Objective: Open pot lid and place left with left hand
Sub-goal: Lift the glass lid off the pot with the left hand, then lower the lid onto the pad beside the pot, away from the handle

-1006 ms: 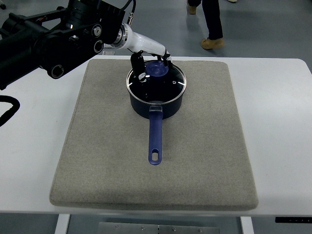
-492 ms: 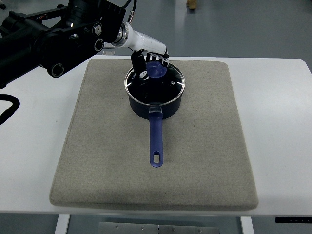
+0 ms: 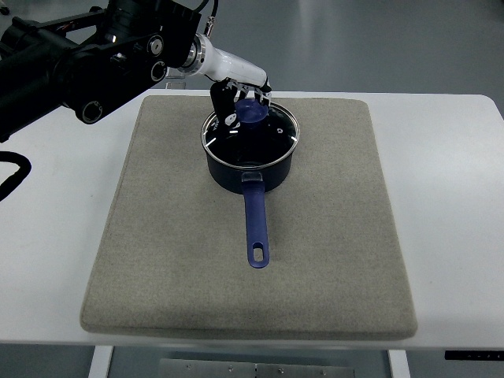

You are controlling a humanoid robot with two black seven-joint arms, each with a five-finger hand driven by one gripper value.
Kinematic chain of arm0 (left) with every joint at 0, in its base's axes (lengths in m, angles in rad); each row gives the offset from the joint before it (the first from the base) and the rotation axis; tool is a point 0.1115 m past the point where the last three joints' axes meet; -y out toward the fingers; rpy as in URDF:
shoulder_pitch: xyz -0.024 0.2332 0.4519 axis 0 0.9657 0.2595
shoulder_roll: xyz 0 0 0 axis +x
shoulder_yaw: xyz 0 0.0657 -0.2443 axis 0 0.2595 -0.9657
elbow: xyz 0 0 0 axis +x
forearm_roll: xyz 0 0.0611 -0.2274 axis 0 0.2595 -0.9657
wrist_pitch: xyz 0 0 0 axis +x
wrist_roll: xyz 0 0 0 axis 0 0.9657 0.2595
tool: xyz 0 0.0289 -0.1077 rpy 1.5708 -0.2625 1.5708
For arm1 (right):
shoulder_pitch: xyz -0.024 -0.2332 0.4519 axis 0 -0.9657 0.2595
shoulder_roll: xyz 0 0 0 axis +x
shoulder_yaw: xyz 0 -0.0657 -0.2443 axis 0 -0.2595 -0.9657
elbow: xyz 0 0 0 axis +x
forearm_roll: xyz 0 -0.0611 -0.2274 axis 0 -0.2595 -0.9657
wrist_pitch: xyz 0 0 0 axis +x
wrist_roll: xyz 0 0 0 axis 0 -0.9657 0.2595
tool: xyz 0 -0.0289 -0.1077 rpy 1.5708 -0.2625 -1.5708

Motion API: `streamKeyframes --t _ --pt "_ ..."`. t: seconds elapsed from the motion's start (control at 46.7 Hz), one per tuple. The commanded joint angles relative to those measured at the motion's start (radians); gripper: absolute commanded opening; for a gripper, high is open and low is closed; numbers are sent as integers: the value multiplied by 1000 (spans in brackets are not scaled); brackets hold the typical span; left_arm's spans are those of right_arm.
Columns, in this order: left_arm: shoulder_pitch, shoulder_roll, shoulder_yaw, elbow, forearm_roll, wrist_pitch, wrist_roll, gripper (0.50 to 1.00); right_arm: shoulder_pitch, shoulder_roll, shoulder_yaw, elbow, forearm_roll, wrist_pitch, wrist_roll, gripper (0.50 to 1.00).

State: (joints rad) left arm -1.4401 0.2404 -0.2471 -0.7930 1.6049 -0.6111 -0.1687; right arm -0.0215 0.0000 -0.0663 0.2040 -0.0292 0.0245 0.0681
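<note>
Blue knob (image 3: 252,116) of the lid (image 3: 252,132) sat partly hidden under the left hand (image 3: 240,96), whose fingers curled around it. Since before, the pot (image 3: 250,161) had turned slightly on the mat (image 3: 331,236), its handle (image 3: 255,224) swinging right.

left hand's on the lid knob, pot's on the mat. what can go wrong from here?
1. The left hand curls around the blue knob from the far side; an off-centre hold could let the glass lid tilt or slip during the lift.
2. If the lid sticks, the pot may drag or swing; its long handle sits free on the grey mat.
3. The set-down spot to the left lies under the arm, so placing the lid there may be cramped.
</note>
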Motion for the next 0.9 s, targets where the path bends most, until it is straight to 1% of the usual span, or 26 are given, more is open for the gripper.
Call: streamKeyframes --t 0.0,0.257,0.535,0.621,0.685,0.878 --pt "-8 3 0 0 -2 0 0 500 0 0 0 0 0 0 -1 917" --pt "-66 25 0 0 -16 0 -2 500 0 0 0 0 0 -1 1 917" --pt "-74 167 -1 0 -14 0 -3 500 2 0 0 -2 0 0 -1 917" --pt "-63 214 0 0 -8 0 -17 500 2 0 0 -2 0 0 -1 917" --pt "-54 230 2 3 0 0 -29 500 2 0 0 -2 -1 -1 -1 917" --pt "-7 290 5 6 6 0 -29 500 2 0 -1 -2 -1 -1 -1 917"
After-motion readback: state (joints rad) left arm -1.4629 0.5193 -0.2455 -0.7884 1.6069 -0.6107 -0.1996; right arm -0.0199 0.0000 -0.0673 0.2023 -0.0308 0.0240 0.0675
